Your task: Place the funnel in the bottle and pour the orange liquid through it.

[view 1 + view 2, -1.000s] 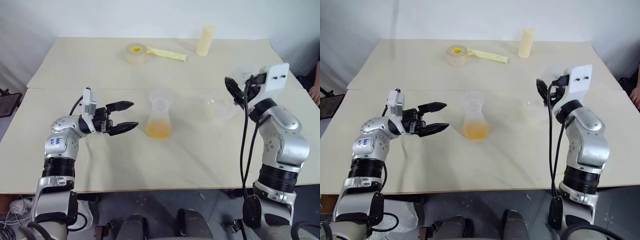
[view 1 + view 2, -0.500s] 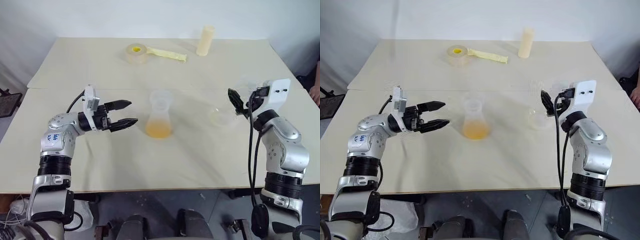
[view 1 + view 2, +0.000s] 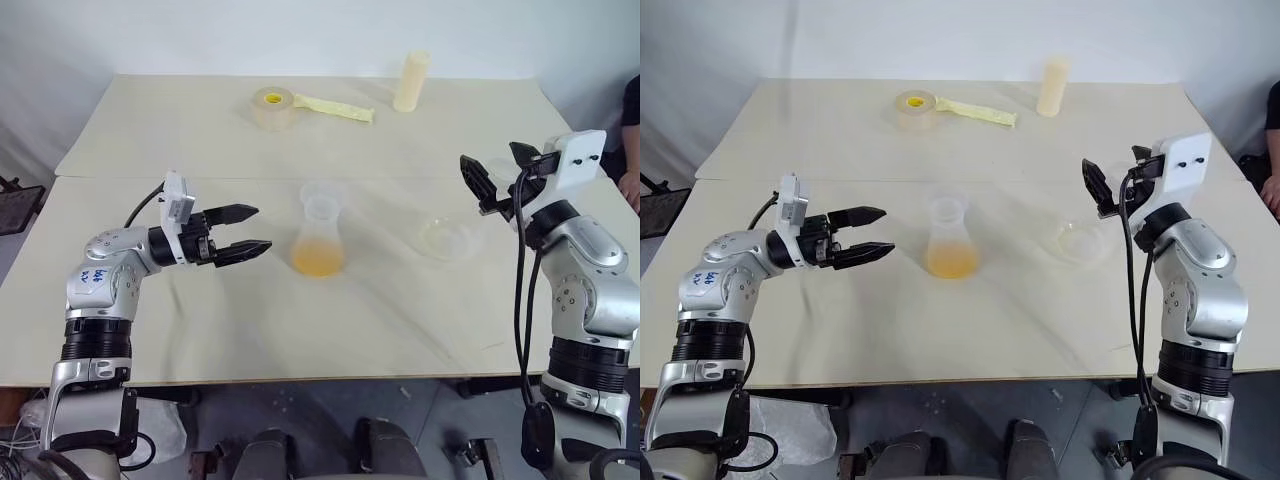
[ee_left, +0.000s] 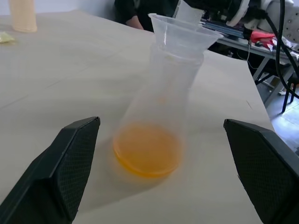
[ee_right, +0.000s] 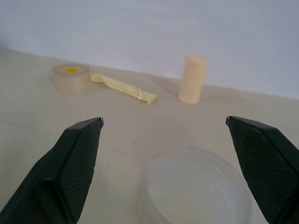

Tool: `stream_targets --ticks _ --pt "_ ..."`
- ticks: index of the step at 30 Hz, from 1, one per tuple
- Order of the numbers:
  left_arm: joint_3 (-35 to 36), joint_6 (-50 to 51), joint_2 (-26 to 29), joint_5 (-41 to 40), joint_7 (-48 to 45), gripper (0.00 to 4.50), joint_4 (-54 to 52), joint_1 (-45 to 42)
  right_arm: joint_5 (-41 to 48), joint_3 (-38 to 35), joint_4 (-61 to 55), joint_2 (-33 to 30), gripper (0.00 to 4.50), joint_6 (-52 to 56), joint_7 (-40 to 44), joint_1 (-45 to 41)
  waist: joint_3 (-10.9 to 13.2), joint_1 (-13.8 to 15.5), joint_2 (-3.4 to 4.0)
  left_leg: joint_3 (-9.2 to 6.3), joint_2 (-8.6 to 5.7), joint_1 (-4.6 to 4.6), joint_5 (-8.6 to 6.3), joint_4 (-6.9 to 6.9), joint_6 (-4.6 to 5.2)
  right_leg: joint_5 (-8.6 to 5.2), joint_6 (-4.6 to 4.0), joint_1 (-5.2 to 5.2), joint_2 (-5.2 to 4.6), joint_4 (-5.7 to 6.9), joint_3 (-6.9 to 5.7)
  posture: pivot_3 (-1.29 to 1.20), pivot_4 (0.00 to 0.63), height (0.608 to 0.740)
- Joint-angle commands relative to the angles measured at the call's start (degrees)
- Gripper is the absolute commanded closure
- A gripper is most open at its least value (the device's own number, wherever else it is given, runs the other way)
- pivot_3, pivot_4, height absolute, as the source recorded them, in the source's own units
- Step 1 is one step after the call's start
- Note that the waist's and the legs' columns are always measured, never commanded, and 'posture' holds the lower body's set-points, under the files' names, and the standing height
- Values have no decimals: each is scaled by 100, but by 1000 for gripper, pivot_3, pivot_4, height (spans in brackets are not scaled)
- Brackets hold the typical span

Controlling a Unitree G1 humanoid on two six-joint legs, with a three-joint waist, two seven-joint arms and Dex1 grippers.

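Now funnel seated in bottle, liquid seemingly all in; left gripper agape at nine o'clock, right gripper agape; withdraw gently, sparing cup.

Pale beige worktop, seam running across it behind the items in the middle. Bottle stands upright on it just ahead of the left arm's spread jaws, orange liquid pooled in its base, funnel seated in its neck. Low clear cup sits on the worktop below the right arm's spread jaws, apart from them. Well beyond both jaws, at the far edge: tape roll with a yellow strip beside it, and a cream cylinder upright.
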Motion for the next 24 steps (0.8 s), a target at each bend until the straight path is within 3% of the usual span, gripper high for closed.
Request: stream_targets --ticks 1,5,12,19,24 --pt "77 -110 111 -90 -101 0 -182 46 379 -52 -490 -331 62 -43 330 -248 0 7 0 -2 0 -1 0 0 0 0 0 0 0 0 -1 0 150 740" --pt "203 -568 227 -131 -454 0 -232 255 1319 28 -1351 -919 62 449 1342 -23 2 2 3 -1 4 -1 0 -1 0 0 0 0 1 -4 -3 0 150 740" --pt "138 -984 612 -75 -1254 0 149 493 2176 77 -2438 -2014 62 797 2835 1622 2 157 0 12 2 0 0 4 1 0 1 16 1 -34 -4 0 150 740" --pt "132 -1555 616 80 -1411 0 786 429 1477 156 -2148 -2129 62 103 3237 3256 0 298 -4 52 1 0 1 9 4 1 2 22 1 -55 -2 0 150 740" --pt "194 -1947 473 62 -1372 0 1195 252 1333 39 -1707 -1927 62 -271 3287 3770 -1 298 -5 57 1 0 1 13 4 1 3 25 2 -53 -5 0 150 740"
